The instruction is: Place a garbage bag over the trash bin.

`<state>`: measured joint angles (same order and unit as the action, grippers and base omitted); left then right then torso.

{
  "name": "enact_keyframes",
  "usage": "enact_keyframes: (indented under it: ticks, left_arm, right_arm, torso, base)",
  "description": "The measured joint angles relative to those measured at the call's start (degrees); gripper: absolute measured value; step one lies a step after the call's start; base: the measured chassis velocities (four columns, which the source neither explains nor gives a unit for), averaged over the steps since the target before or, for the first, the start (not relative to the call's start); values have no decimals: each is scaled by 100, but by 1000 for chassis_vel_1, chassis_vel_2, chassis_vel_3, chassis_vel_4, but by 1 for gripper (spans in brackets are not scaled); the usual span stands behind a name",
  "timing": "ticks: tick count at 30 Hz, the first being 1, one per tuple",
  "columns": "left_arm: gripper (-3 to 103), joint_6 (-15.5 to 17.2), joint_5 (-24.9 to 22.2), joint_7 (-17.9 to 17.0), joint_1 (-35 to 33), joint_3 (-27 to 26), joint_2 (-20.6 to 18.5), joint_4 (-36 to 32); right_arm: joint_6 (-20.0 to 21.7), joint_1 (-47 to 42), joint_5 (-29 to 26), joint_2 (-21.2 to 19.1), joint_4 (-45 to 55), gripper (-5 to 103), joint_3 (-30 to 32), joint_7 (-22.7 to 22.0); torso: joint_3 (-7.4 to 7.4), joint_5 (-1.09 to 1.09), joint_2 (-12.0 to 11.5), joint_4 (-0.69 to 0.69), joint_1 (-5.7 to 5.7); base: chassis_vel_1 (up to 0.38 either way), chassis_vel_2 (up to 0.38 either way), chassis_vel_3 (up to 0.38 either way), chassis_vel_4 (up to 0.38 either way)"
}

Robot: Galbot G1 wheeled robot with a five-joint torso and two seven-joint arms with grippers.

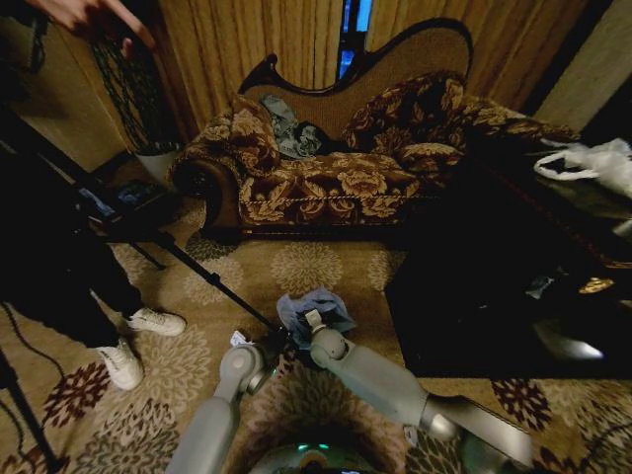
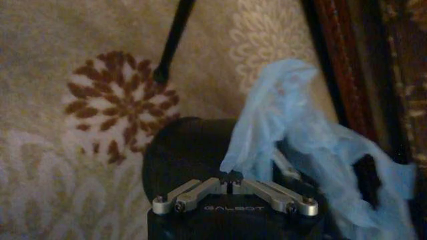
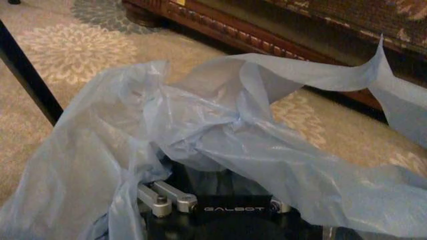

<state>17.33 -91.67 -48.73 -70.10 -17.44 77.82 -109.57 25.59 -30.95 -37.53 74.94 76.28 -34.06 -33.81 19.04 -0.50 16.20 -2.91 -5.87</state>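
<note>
Left gripper [image 2: 229, 186]: fingertips pinched together on an edge of the bag [image 2: 293, 135], film rising from the pinch. Directly beyond the tips sits the dark round bin [image 2: 183, 150], on the carpet [image 2: 60, 100]. Grip looks thin, a small fold only.

Right gripper [image 3: 200, 197]: partly covered by bag film [image 3: 220, 135]; its jaws are open and hold nothing. Film is heaped and twisted over it, one flap lifted toward the sofa base [image 3: 280, 40].

Head view: both arms meet low at the centre of the floor, left gripper [image 1: 269, 355] and right gripper [image 1: 312, 324] close together, the bag [image 1: 314, 306] bunched between and above them. Bin is mostly hidden there under the film.

Judgement: bag is at the bin but not yet over it; the mouth is not spread. To do this well, I should keep the left pinch firm, find a true rim edge for the right, and pull the two apart so the opening clears the bin's rim before lowering. Risks: film slipping from the thin pinch, the light bin tipping or sliding if dragged, film catching on the tripod leg [image 2: 173, 40] nearby.
</note>
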Motion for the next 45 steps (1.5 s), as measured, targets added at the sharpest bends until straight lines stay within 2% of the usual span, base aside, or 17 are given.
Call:
enact_keyframes:
  ticks: [8, 11, 12, 14, 16, 19, 22, 34, 45]
  left_arm:
    - [0, -70, 315, 393, 206, 47, 55, 752]
    - [0, -96, 495, 879, 307, 99, 59, 1218]
    - [0, -96, 495, 879, 307, 99, 59, 1218]
    - [0, -92, 578, 1152, 355, 138, 64, 1439]
    - [0, -90, 584, 1187, 367, 144, 65, 1476]
    - [0, -96, 679, 1521, 506, 193, 70, 1861]
    - [0, -96, 737, 1675, 592, 219, 75, 2039]
    - [0, -117, 1069, 1844, 805, 262, 108, 2557]
    - [-2, -107, 1329, 1846, 617, 246, 132, 1993]
  right_arm:
    - [-15, -56, 20, -29, 27, 100, 27, 11]
    - [-21, -73, 31, -19, 27, 100, 25, 13]
    - [-21, -73, 31, -19, 27, 100, 25, 13]
    - [-23, -72, 32, -9, 24, 100, 11, 17]
    - [-23, -71, 32, -7, 24, 100, 9, 17]
    - [-23, -66, 31, 5, 22, 100, -14, 16]
    - [-23, -66, 27, 1, 33, 100, -37, 8]
    - [-35, -68, 4, 0, 125, 100, -104, -52]
    - [-42, -52, -41, -55, 190, 100, -120, -102]
  torso:
    - [0, 0, 0, -1, 0]
    - [0, 0, 0, 0, 0]
    - [0, 0, 0, 0, 0]
    - [0, 0, 0, 0, 0]
    - [0, 0, 0, 0, 0]
    - [0, 0, 0, 0, 0]
    - [0, 1, 0, 0, 0]
    - [0, 1, 0, 0, 0]
    - [0, 0, 0, 0, 0]
  base:
    - [0, 0, 0, 0]
    - [0, 0, 0, 0]
    - [0, 0, 0, 0]
    - [0, 0, 0, 0]
    - [0, 0, 0, 0]
    - [0, 0, 0, 0]
    - [0, 0, 0, 0]
    - [0, 0, 0, 0]
    - [0, 0, 0, 0]
